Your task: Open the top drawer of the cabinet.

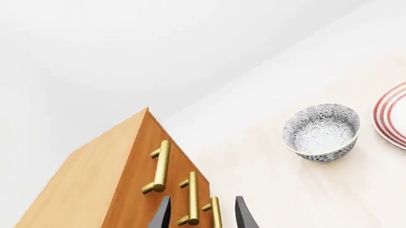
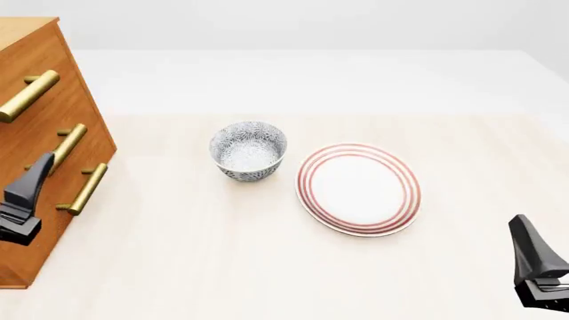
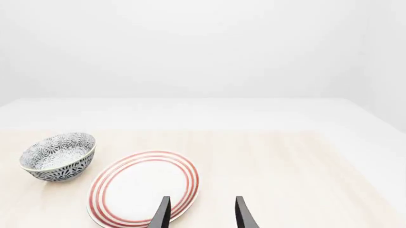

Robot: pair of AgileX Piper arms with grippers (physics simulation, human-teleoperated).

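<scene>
The orange-brown cabinet [image 2: 26,267] stands at the table's left edge, and its three drawers all look closed. The top drawer [image 2: 62,73] carries a brass bar handle [image 2: 26,95]. In the left wrist view this top drawer [image 1: 142,154] and its handle [image 1: 159,166] sit nearest the cabinet's upper corner. My left gripper [image 2: 36,179] hangs open in front of the lower drawers, at about the height of the bottom handle [image 2: 86,189]. That handle [image 1: 216,212] shows between its fingers, and nothing is gripped. My right gripper [image 2: 527,240] is open near the front right, holding nothing.
A patterned blue-and-white bowl [image 2: 248,150] sits mid-table, right of the cabinet. A white plate with red rings [image 2: 358,189] lies beside it, ahead of the right gripper [image 3: 201,216]. Beyond both, the pale tabletop runs to a white far wall.
</scene>
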